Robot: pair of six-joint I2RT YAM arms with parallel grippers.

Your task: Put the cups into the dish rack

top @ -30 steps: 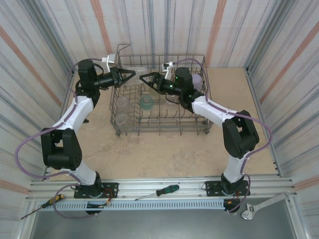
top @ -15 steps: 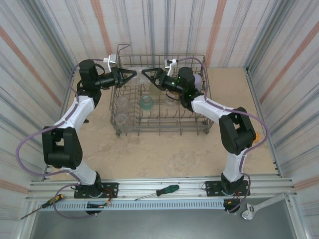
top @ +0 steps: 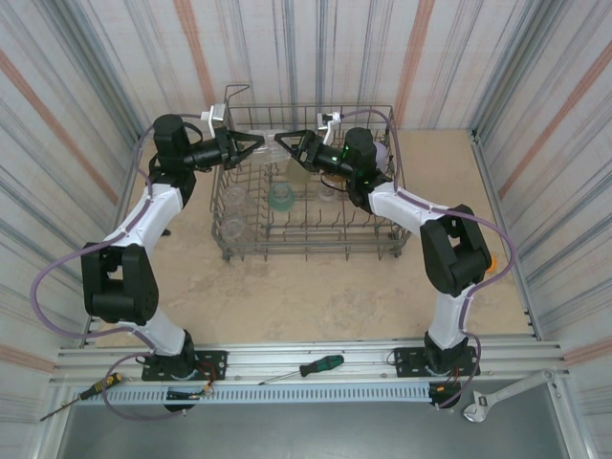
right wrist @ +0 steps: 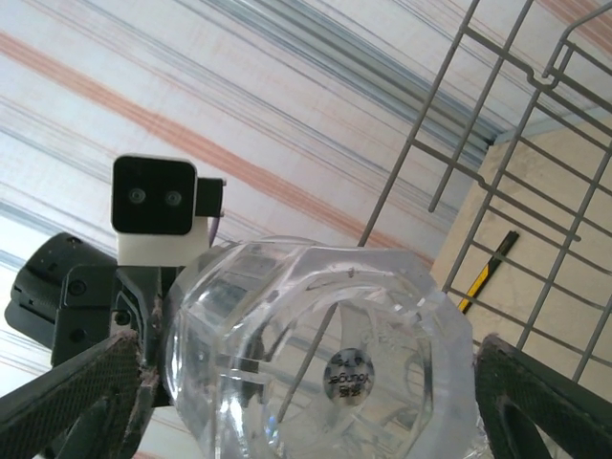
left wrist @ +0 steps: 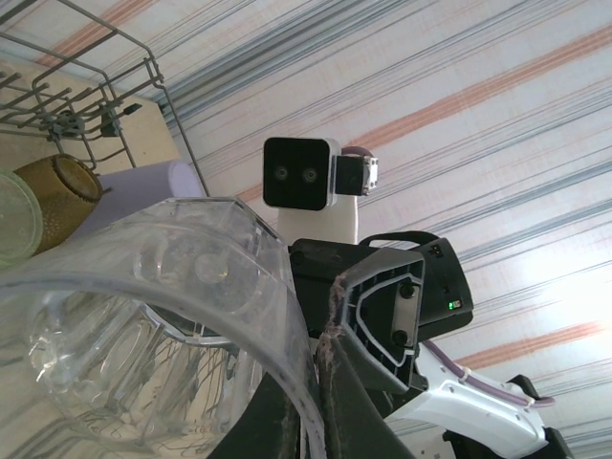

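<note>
**Clear cup held in mid-air between both arms, over the rack**

The two arms meet nose to nose above the far left part of the rack (top: 316, 241), which sits toward the far side of the desk (top: 316, 296). The left pincer (top: 254, 146) is clamped on the rim of a clear cup (left wrist: 143, 287), with one finger inside the wall and one outside. It holds the cup on its side in the air, base turned toward the right arm.

The right pincer (top: 284, 145) stands apart, with a finger (right wrist: 86, 392) on either side of the cup's base. One finger shows a plain gap; I can't tell whether the other touches.

Down in the rack a teal cup (top: 281, 196) sits near the middle. Two tumblers (top: 232, 199) stand at the left end, one nearer than the other. An amber cup (left wrist: 57, 186), a yellow-green cup (left wrist: 11, 229) and a lavender cup (left wrist: 143, 186) lie further right.
</note>
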